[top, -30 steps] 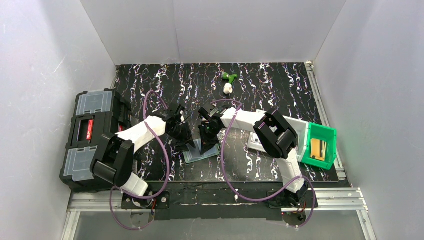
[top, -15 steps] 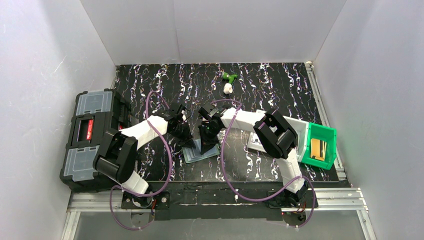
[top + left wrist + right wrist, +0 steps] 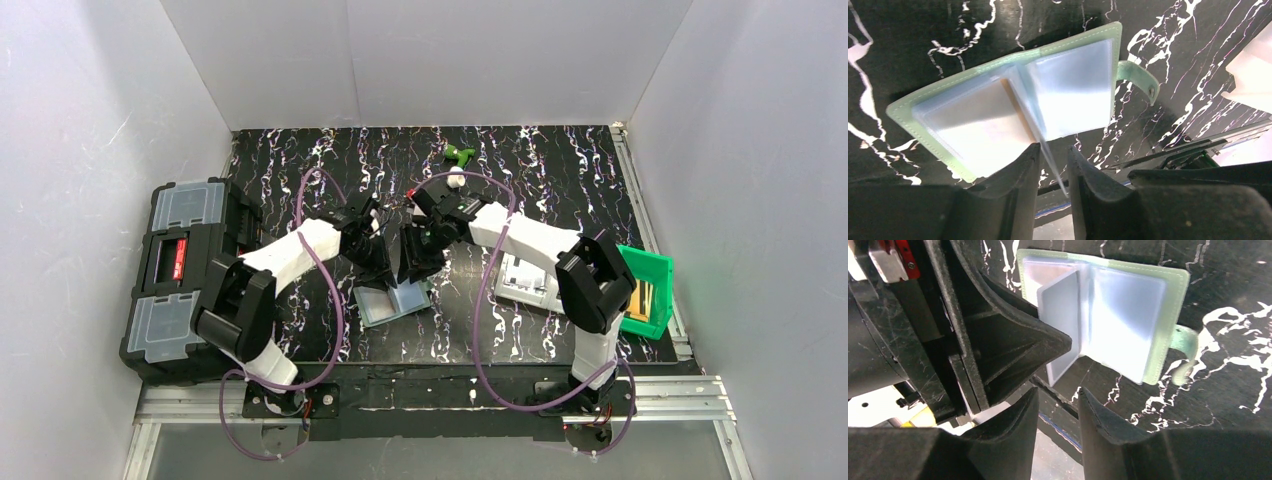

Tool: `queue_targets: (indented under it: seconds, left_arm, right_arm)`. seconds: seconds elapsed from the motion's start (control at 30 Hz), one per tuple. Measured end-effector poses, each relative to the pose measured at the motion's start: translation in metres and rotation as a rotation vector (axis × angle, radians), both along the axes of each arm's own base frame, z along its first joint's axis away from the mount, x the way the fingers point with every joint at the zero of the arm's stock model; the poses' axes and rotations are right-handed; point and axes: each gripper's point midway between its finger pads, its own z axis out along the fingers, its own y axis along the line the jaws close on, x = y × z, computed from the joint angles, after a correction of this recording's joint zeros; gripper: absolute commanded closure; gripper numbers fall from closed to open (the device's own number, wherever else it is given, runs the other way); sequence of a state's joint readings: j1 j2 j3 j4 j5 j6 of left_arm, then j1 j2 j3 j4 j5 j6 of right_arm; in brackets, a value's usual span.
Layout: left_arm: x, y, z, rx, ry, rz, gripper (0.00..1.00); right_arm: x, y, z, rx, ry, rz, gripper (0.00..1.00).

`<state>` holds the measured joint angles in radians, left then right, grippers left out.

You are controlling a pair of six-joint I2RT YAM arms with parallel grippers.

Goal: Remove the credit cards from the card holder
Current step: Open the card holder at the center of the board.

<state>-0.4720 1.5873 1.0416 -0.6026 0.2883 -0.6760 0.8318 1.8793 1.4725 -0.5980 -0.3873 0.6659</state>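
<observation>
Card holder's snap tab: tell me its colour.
The snap tab is pale mint green, clearest in the left wrist view.

White walls [image 3: 430, 60], black marbled tabletop [image 3: 540, 170]

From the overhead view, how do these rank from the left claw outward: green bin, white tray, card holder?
1. card holder, lying open right by the left gripper.
2. white tray, off to the right.
3. green bin, far right, beyond the white tray.

A lab test cell: white panel walls [image 3: 430, 60] box in a black marbled table [image 3: 560, 180] (aluminium rails [image 3: 180, 402] in front).
</observation>
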Motion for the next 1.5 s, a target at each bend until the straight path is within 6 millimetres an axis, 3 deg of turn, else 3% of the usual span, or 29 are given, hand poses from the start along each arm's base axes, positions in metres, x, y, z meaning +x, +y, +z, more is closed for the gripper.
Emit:
queue_targets:
  seconds: [0.37,0.63,0.8,0.93,1.2,1.3,1.5]
  left_arm:
    - [0.004,-0.028,-0.011,-0.008,0.05,-0.035,0.56]
    - [0.02,-0.047,-0.013,-0.045,0.044,-0.035,0.45]
    - [0.027,-0.045,-0.009,-0.021,0.013,-0.023,0.43]
    - [0.028,-0.03,-0.002,0.024,-0.022,0.004,0.44]
    - [0.014,0.011,0.002,0.052,-0.034,0.095,0.63]
    - [0.008,0.014,-0.006,0.057,-0.014,0.103,0.69]
    - [0.005,0.01,-0.018,0.028,0.004,0.112,0.7]
  right_arm:
    - [-0.009,-0.039,-0.031,-0.086,0.035,-0.05,0.57]
    - [-0.009,-0.052,-0.025,-0.1,-0.018,-0.061,0.57]
    - [-0.007,-0.053,-0.026,-0.105,-0.035,-0.046,0.63]
    - [0.0,-0.044,-0.028,-0.112,-0.04,-0.027,0.72]
    - [0.017,-0.023,-0.048,-0.141,-0.038,-0.001,0.84]
    - [0.019,-0.023,-0.057,-0.163,-0.03,0.003,0.86]
    - [0.018,-0.028,-0.072,-0.211,-0.013,0.001,0.91]
